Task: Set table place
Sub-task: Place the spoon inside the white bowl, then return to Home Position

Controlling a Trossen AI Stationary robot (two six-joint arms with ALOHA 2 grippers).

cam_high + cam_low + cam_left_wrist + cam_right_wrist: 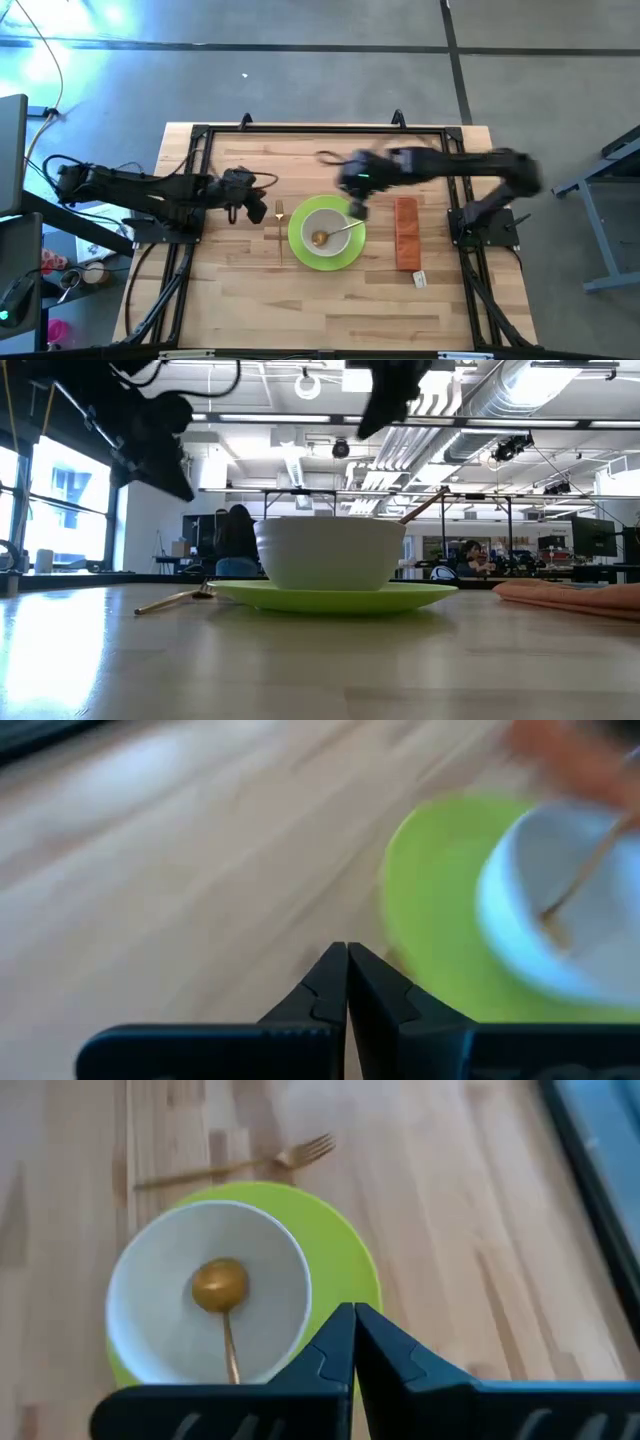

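A lime-green plate (pixel 300 245) lies on the table (pixel 300 300), and it also shows in the low view (pixel 335 597). A white bowl (pixel 325 215) stands on the plate. A gold spoon (pixel 222 1295) lies with its scoop in the bowl and its handle (pixel 350 226) leaning on the rim. A gold fork (pixel 280 230) lies flat on the table just left of the plate. My left gripper (pixel 347 960) is shut and empty, above the table left of the fork. My right gripper (pixel 354 1320) is shut and empty, above the plate's far right rim.
An orange-brown strip (pixel 405 232) lies on the table right of the plate, with a small white tag (pixel 419 279) at its near end. The black rail frame (pixel 200 140) runs along the table's edges. Bare wood lies toward the near edge. People sit in the room behind (pixel 237 535).
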